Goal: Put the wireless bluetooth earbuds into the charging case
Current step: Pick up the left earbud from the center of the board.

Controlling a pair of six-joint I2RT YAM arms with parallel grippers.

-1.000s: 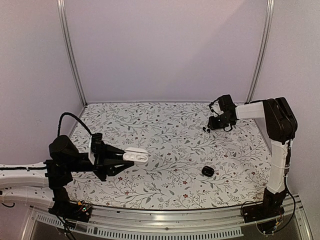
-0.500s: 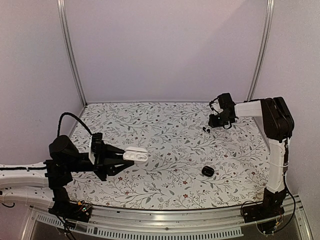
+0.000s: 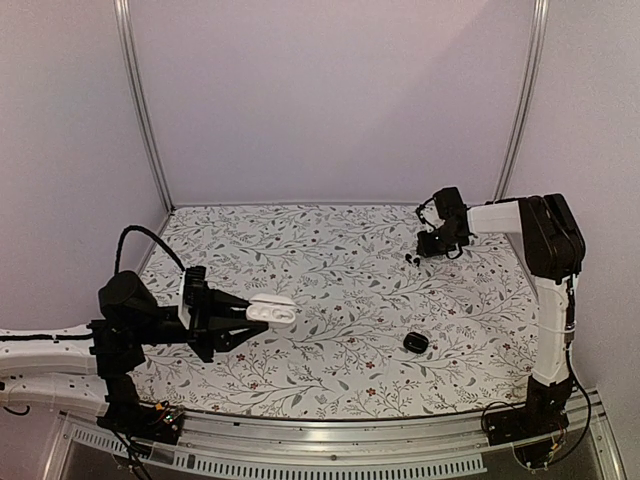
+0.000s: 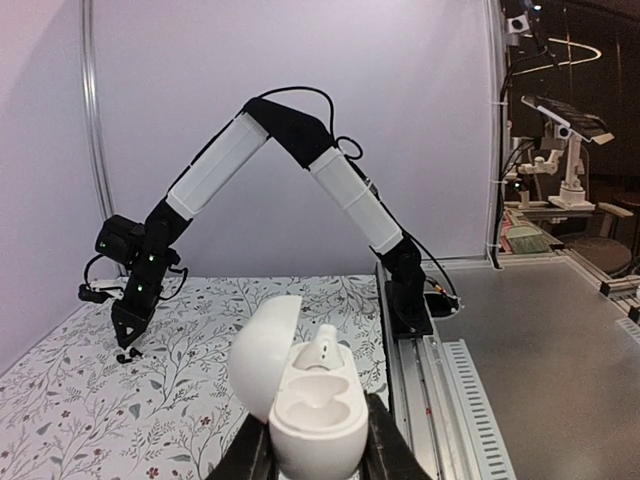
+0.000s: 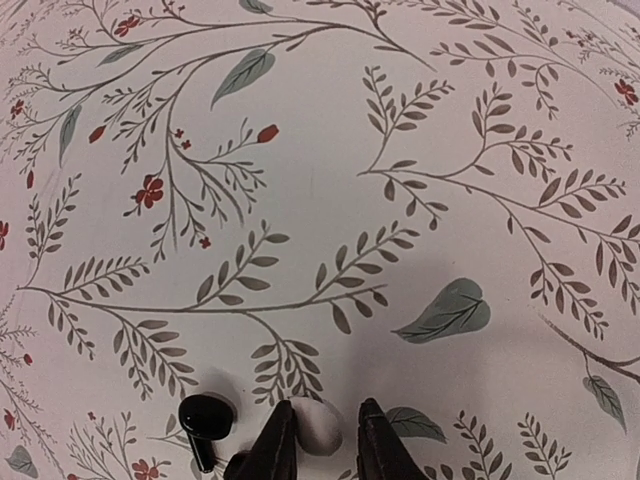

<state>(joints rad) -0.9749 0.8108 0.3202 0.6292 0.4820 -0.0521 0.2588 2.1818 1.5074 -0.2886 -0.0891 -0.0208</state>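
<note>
My left gripper (image 3: 252, 319) is shut on an open white charging case (image 3: 272, 312) and holds it above the table's left side. In the left wrist view the case (image 4: 310, 410) has its lid up, with one white earbud (image 4: 322, 349) in the far socket and the near socket empty. My right gripper (image 3: 430, 248) is low over the far right of the table. In the right wrist view its fingertips (image 5: 325, 412) straddle a small white earbud (image 5: 318, 428), with a gap on the right side. A black earbud (image 5: 205, 422) lies just to the left; it also shows in the top view (image 3: 410, 258).
A black rounded case (image 3: 416, 342) lies shut on the floral table cover (image 3: 340, 290) at the near right. Metal posts (image 3: 140, 110) stand at the back corners, and a rail (image 3: 300, 440) runs along the near edge.
My right gripper has shifted slightly left and farther back, settling over the small earbuds. The left arm and the white case have not moved.
</note>
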